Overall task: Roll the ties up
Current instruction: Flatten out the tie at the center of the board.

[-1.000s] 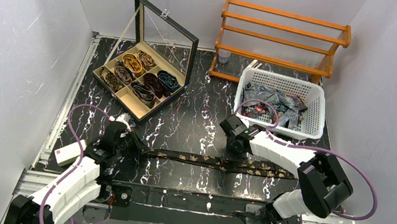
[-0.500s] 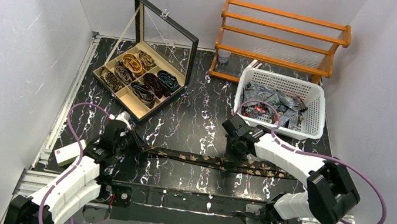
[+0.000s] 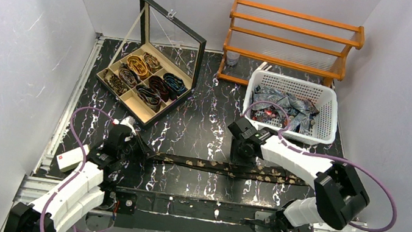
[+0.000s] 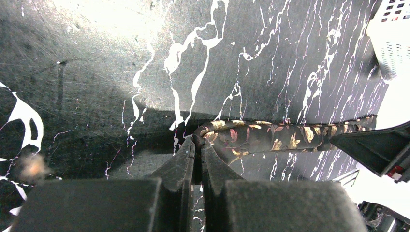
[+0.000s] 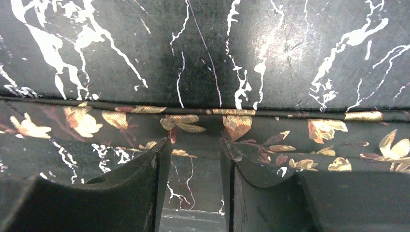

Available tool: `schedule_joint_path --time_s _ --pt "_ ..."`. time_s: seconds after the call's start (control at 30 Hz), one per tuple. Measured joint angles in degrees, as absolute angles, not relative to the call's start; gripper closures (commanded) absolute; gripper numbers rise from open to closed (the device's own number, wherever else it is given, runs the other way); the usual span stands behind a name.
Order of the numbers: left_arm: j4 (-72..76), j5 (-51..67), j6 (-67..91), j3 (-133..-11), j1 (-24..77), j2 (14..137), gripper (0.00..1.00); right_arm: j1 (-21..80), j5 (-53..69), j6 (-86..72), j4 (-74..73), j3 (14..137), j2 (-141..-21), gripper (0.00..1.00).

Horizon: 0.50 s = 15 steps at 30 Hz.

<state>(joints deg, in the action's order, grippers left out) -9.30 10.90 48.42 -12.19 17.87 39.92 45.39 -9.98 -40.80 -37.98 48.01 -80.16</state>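
Note:
A dark tie with gold floral spots (image 3: pixel 226 168) lies stretched flat along the near part of the black marbled table. My left gripper (image 3: pixel 145 152) is shut on its narrow left end; in the left wrist view the folded tip (image 4: pixel 203 134) sits pinched between the fingertips (image 4: pixel 186 154). My right gripper (image 3: pixel 242 156) hangs over the tie's middle, open. In the right wrist view its jaws (image 5: pixel 193 147) stand apart, tips just above the tie (image 5: pixel 270 130), holding nothing. Rolled ties (image 3: pixel 147 79) fill several compartments of a wooden box. More ties (image 3: pixel 285 106) lie heaped in a white basket.
The open glass-lidded wooden box (image 3: pixel 170 30) stands back left. The white basket (image 3: pixel 325 106) stands back right, with a wooden rack (image 3: pixel 292 39) behind it. A small white device (image 3: pixel 69 160) lies at the near left. Purple cables loop from both arms.
My right gripper shifted slightly over the tie's middle and its arm elbow moved a little. The left gripper and the tie have stayed where they were.

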Motion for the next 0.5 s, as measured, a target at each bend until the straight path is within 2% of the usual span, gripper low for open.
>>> schedule_joint_path --time_s 0.13,0.27,0.43,0.5 --pt "-9.3 10.9 48.4 -12.2 17.9 39.9 1.0 45.4 -10.2 -40.9 -37.1 47.9 -83.7 0.59" --pt "-9.4 10.9 48.4 -12.2 17.9 39.9 1.0 45.4 -10.6 -41.2 -36.6 47.5 -85.9 0.76" --pt "-9.4 10.9 48.4 -12.2 18.0 39.9 1.0 45.5 -11.8 -41.2 -37.1 47.5 -85.9 0.91" --pt "-9.4 10.9 48.4 -12.2 18.0 39.9 1.0 45.6 -12.1 -41.1 -37.2 47.5 -85.9 0.91"
